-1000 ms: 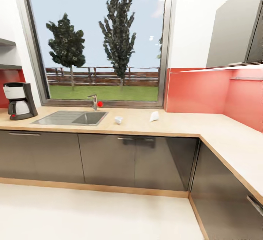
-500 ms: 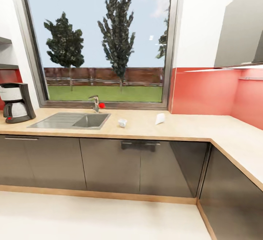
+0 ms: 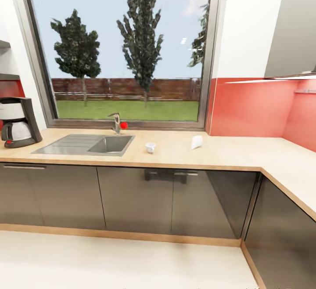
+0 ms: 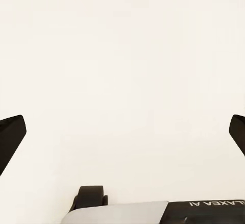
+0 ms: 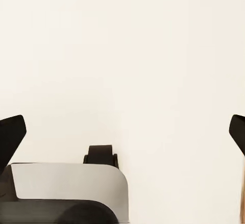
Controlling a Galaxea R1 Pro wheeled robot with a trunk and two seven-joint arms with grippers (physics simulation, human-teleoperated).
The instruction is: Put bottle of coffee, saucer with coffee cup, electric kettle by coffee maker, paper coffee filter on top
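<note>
A black and white coffee maker (image 3: 16,122) stands at the far left of the wooden countertop (image 3: 228,153). A small white coffee cup (image 3: 150,147) sits on the counter right of the sink (image 3: 87,144). Further right lies a white paper coffee filter (image 3: 197,142). My left gripper (image 4: 122,134) is open, its dark fingertips (image 4: 11,137) wide apart over pale floor. My right gripper (image 5: 122,134) is open too, fingertips (image 5: 11,137) spread over the same pale floor, with part of my base (image 5: 66,193) below.
A large window with a tap (image 3: 116,123) in front of it fills the wall behind the sink. Dark cabinet fronts (image 3: 136,199) run under the counter, which turns a corner at the right. A grey wall cabinet (image 3: 294,34) hangs at the upper right. Shelves (image 3: 6,76) show at the left edge.
The whole head view has shifted: the counter, sink and window have grown slightly and slid right and down, so the camera has moved closer. The things on the counter have not moved.
</note>
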